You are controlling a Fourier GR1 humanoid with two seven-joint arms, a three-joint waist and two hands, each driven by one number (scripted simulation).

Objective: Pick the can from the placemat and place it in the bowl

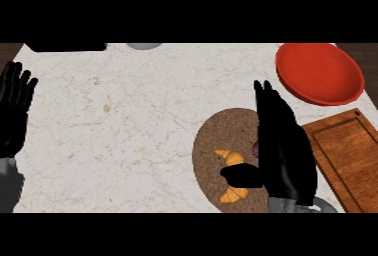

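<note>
right hand (284,150): stretched over the right part of the placemat, fingers straight and pressed side by side, pointing toward the counter's far edge; thumb spread out to the left, lying across the croissant; curled round nothing that shows.
can (255,148): only a dark red sliver showing at the right hand's left edge, just above the thumb, over the placemat; the rest hidden under the hand; touching or not, cannot tell.
can's label: covered by the hand, unreadable.
placemat (218,135): brown woven oval at the near right of the counter, right side covered by the hand.
croissant (232,157): golden, on the placemat; middle hidden by the thumb, one end showing above it and one below.
bowl (319,74): red, at the far right corner, beyond the fingertips, well apart from the placemat.
cutting board (347,160): wooden, angled, just right of the hand.
left hand (15,107): at the left edge, open, fingers straight and pointing up, resting.
counter (125,130): pale veined marble.
far edge: black object (66,47) and grey round thing (144,45), both cut off.
</note>
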